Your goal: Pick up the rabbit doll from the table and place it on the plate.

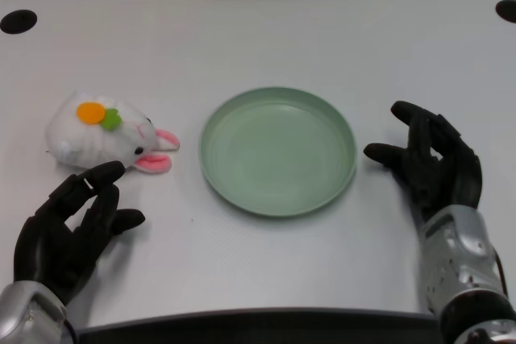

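Head view onto white table [266, 30], empty green plate [278, 151] at centre, white rabbit doll [101, 134] lying left of plate, left hand [68, 235] just short, fingers spread, holding nothing: best closed around doll's body; doll's far side hidden, wrist cropped.

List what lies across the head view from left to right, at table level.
left hand → rabbit doll → green plate → right hand
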Robot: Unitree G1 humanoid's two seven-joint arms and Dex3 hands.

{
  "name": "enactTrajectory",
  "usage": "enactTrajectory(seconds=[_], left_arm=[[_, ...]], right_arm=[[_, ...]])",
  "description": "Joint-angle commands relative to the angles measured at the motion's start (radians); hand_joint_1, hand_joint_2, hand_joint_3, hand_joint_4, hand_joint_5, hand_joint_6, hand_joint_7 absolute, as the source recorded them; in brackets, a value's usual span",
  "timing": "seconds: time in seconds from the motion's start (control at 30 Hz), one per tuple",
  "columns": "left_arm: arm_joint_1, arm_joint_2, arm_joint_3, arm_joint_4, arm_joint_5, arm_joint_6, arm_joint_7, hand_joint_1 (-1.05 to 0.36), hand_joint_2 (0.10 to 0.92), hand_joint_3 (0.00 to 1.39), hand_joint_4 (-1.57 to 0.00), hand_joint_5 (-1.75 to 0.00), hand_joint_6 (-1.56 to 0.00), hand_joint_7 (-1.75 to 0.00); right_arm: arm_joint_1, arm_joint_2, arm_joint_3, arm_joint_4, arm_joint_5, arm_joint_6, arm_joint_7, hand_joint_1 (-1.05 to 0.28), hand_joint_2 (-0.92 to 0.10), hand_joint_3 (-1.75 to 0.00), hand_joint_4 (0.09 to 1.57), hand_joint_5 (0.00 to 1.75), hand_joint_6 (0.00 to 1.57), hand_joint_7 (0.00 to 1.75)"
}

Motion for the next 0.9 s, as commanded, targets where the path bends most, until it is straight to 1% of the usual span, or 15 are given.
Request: enactTrajectory(seconds=[0.03,0.07,0.1,0.13,0.23,0.37,0.47,0.57,0.67,0.7,0.77,0.8,0.9], left_arm=[[0.01,-0.003,0.004,-0.001,-0.001,-0.007,0.005,-0.41,0.921,0.36,-0.33,-1.61,-0.44,-0.85],[0.011,-0.003,0.003,-0.001,0.0,-0.009,0.006,-0.41,0.921,0.36,-0.33,-1.6,-0.44,-0.85],[0.011,-0.003,0.002,-0.001,0.004,-0.011,0.008,-0.41,0.921,0.36,-0.33,-1.6,-0.44,-0.85],[0.012,-0.001,-0.001,-0.003,0.009,-0.009,0.01,-0.42,0.921,0.34,-0.34,-1.6,-0.45,-0.85],[0.019,0.0,-0.001,-0.014,0.002,0.003,0.006,-0.41,0.921,0.34,-0.37,-1.59,-0.46,-0.85],[0.03,0.006,-0.014,-0.025,0.015,-0.017,-0.006,-0.41,0.921,0.37,-0.37,-1.59,-0.46,-0.84],[0.042,0.009,-0.027,-0.051,0.03,-0.021,0.0,-0.42,0.921,0.35,-0.39,-1.57,-0.47,-0.83],[0.066,0.008,-0.043,-0.117,0.046,-0.054,-0.008,-0.43,0.921,0.34,-0.38,-1.56,-0.46,-0.82],[0.072,0.006,-0.04,-0.172,0.028,-0.064,-0.019,-0.46,0.921,0.31,-0.4,-1.55,-0.49,-0.81],[0.076,0.013,-0.044,-0.2,0.033,-0.073,-0.025,-0.46,0.921,0.31,-0.4,-1.55,-0.5,-0.81],[0.083,0.021,-0.051,-0.233,0.042,-0.082,-0.032,-0.45,0.921,0.36,-0.4,-1.55,-0.5,-0.81],[0.084,0.033,-0.055,-0.266,0.054,-0.085,-0.03,-0.45,0.921,0.37,-0.4,-1.56,-0.5,-0.81],[0.085,0.054,-0.059,-0.319,0.068,-0.087,-0.033,-0.43,0.921,0.33,-0.4,-1.58,-0.51,-0.81]], right_arm=[[0.012,0.005,-0.002,-0.012,0.004,0.008,-0.001,-0.39,-0.92,-0.42,0.68,1.16,0.64,0.83],[0.013,0.005,-0.002,-0.013,0.005,0.009,0.0,-0.39,-0.92,-0.42,0.68,1.16,0.64,0.83],[0.01,0.002,-0.002,-0.008,0.004,0.007,0.001,-0.39,-0.92,-0.42,0.68,1.16,0.63,0.83],[0.008,-0.001,-0.001,0.0,0.001,0.0,0.003,-0.39,-0.92,-0.42,0.69,1.17,0.64,0.83],[0.006,-0.003,0.002,0.005,-0.005,-0.003,0.001,-0.41,-0.92,-0.4,0.69,1.17,0.65,0.84],[0.014,0.002,-0.001,-0.011,0.002,0.005,0.004,-0.39,-0.92,-0.41,0.68,1.17,0.63,0.84],[0.015,0.005,-0.001,-0.016,0.005,0.01,0.001,-0.39,-0.92,-0.43,0.68,1.17,0.63,0.84],[0.014,0.003,0.006,-0.018,-0.004,0.01,-0.006,-0.39,-0.92,-0.43,0.69,1.19,0.63,0.85],[0.021,0.006,0.006,-0.028,-0.001,0.013,-0.007,-0.39,-0.92,-0.43,0.68,1.19,0.62,0.84],[0.021,0.005,0.007,-0.024,-0.005,0.009,-0.01,-0.39,-0.92,-0.43,0.68,1.19,0.62,0.84],[0.02,0.004,0.009,-0.019,-0.009,0.005,-0.014,-0.39,-0.92,-0.41,0.68,1.16,0.62,0.83],[0.019,0.004,0.008,-0.017,-0.008,0.004,-0.011,-0.39,-0.92,-0.41,0.68,1.16,0.62,0.83],[0.018,0.006,0.005,-0.014,-0.002,-0.001,0.0,-0.4,-0.92,-0.41,0.68,1.15,0.63,0.83]])
